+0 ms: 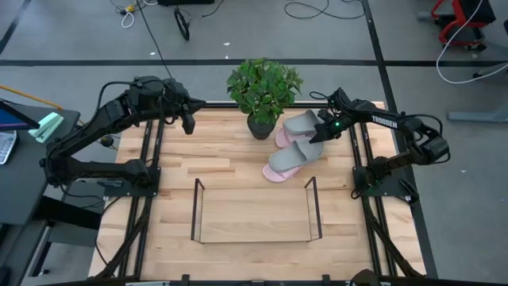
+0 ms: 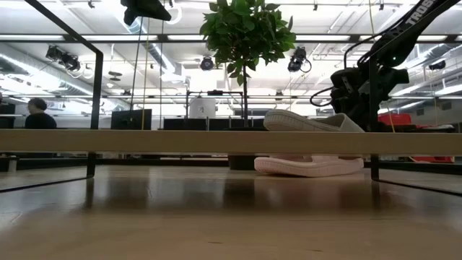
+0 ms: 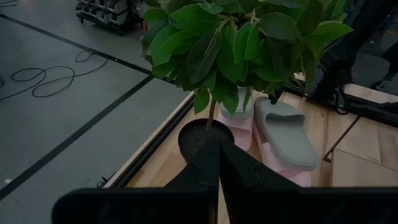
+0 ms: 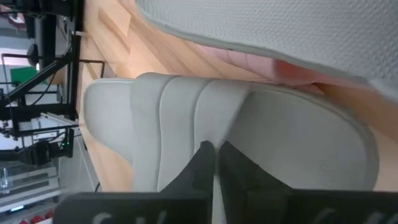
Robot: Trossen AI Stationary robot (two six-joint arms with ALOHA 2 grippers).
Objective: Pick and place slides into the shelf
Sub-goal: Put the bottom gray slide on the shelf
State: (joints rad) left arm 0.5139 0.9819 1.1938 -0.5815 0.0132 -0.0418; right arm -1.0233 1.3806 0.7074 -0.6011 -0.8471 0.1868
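On the pale wooden counter (image 1: 238, 163), the low black wire shelf (image 1: 255, 210) stands apart from the heaped grey and pink foam slides (image 1: 295, 145). The right gripper (image 1: 324, 127) touches the upper grey slide (image 4: 261, 134), jaws clenched; its wrist view shows ribbed strap texture. The left gripper (image 1: 189, 121) hangs beside the leafy potted plant (image 1: 263, 89), jaws clenched.

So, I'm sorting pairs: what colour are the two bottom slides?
Pale pink, clearest in the high view.
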